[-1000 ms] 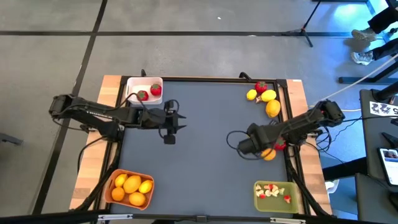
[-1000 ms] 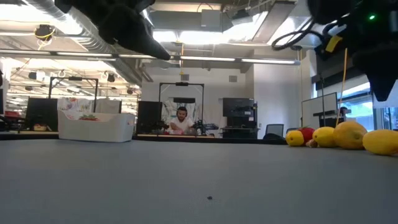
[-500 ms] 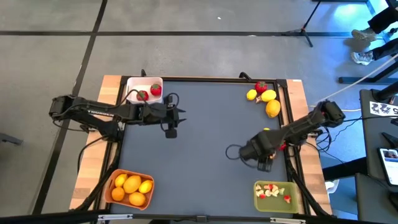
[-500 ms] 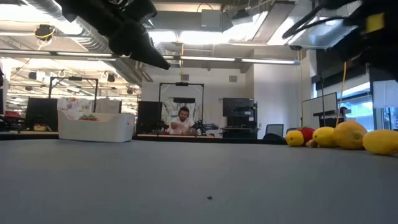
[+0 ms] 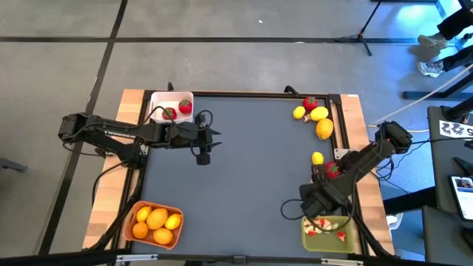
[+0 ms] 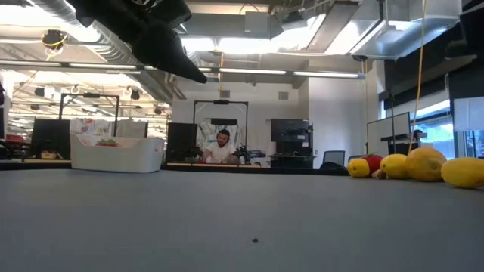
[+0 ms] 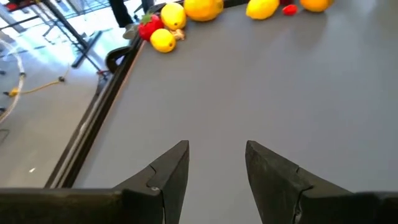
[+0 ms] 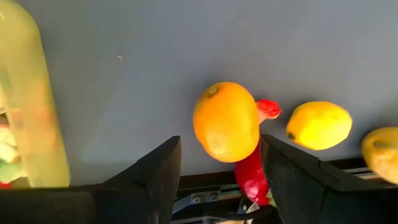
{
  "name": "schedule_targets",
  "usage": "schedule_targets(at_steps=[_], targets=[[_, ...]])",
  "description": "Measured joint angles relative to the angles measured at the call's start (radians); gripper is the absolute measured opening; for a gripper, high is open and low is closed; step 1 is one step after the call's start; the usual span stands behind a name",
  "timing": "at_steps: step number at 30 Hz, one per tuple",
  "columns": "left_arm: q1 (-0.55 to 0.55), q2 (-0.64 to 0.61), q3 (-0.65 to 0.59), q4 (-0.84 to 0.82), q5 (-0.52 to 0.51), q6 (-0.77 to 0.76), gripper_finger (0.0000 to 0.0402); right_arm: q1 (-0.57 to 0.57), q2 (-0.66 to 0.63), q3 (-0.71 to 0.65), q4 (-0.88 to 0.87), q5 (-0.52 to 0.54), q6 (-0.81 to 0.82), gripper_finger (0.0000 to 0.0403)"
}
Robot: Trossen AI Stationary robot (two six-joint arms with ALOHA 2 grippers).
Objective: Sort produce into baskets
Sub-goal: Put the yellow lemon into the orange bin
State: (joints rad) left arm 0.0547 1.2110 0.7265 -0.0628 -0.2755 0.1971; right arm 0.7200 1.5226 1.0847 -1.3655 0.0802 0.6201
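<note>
Three baskets are counted: a white basket (image 5: pixel 171 98) far left, an orange basket (image 5: pixel 134 212) near left, a green basket (image 5: pixel 347 225) near right. One orange citrus (image 8: pixel 226 121) lies below the half-spread fingers of the right gripper (image 5: pixel 319 209), at the green basket's far edge. The left gripper (image 5: pixel 202 151) is held partly open and empty near the white basket.

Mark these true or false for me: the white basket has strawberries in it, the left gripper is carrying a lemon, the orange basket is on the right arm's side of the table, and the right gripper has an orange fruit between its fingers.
The white basket has strawberries in it: true.
The left gripper is carrying a lemon: false, its fingers stand apart with nothing between them.
The orange basket is on the right arm's side: false, it sits on the left arm's side.
The right gripper has an orange fruit between its fingers: false, the fruit lies on the table below them.
</note>
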Motion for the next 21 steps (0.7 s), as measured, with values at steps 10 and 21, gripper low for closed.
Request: schedule_targets(at_steps=[10, 21], targets=[[0.000, 0.000, 0.000, 0.000, 0.013, -0.014, 0.0155, 0.013, 0.000, 0.000, 0.003, 0.033, 0.141, 0.0218], [-0.002, 0.000, 0.000, -0.024, 0.014, -0.043, 0.0155, 0.000, 0.002, -0.091, 0.053, 0.002, 0.332, 0.0218]])
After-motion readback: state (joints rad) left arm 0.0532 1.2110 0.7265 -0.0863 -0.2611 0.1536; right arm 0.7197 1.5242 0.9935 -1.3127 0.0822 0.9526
